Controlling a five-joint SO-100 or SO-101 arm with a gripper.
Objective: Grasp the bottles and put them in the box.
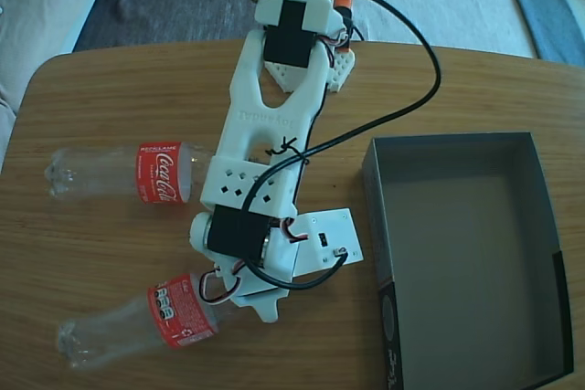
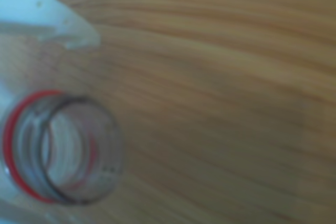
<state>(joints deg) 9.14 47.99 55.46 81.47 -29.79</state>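
Two bottles, both lying flat on the left side of the wood table (image 1: 110,89) in the fixed view. Top bottle (image 1: 119,173) with its red label next to the white arm (image 1: 265,134), open end hidden under the arm. Low bottle (image 1: 137,321) lying tilted near the front edge, open end up and to the right, right at the gripper (image 1: 239,297). Well apart from each other.

Box (image 1: 548,253) on the right side of the table, dark grey, low walls, nothing in it. Not touching the bottles. Arm between bottles and box, reaching from the far edge toward the low bottle. Black cable (image 1: 411,98) looping from the arm's base to its wrist.

In the wrist view, very blurry. Round open mouth of the low bottle (image 2: 63,148) seen end-on at the lower left, red ring around it. One white finger (image 2: 47,22) just above the mouth, at the top left. Bare wood all over the right.

Gripper down at the neck of the low bottle. Not squeezing it, only close to it: the gripper is open.
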